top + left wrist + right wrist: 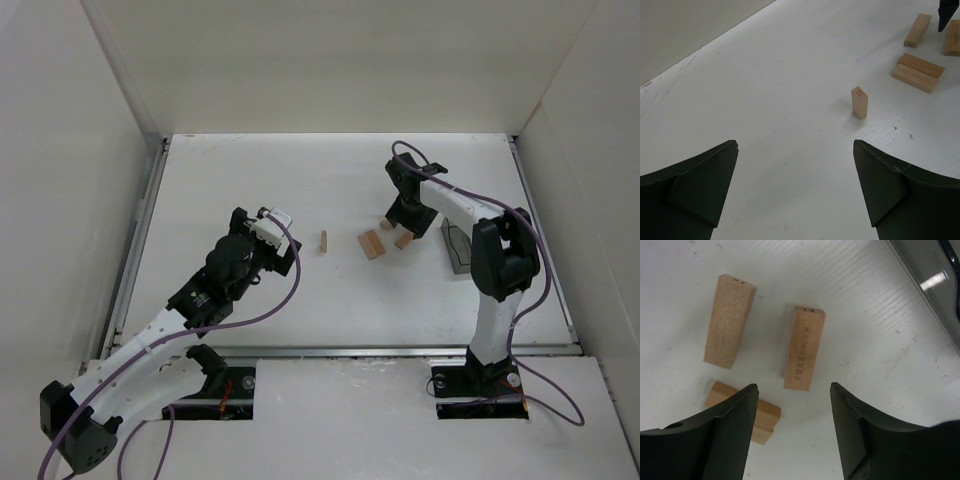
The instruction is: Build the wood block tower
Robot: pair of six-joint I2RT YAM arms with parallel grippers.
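Several light tan wooden planks are spread mid-table. One plank stands upright alone and also shows in the left wrist view. A stack of two planks lies to its right and shows in the left wrist view. Two single planks lie under my right gripper. It is open and empty, hovering just above them, and its left finger hides part of the stack. My left gripper is open and empty, left of the upright plank. No H-shaped tower shows.
A small grey translucent bin sits right of the planks, beside the right arm, and its edge shows in the right wrist view. White walls enclose the table on the left, back and right.
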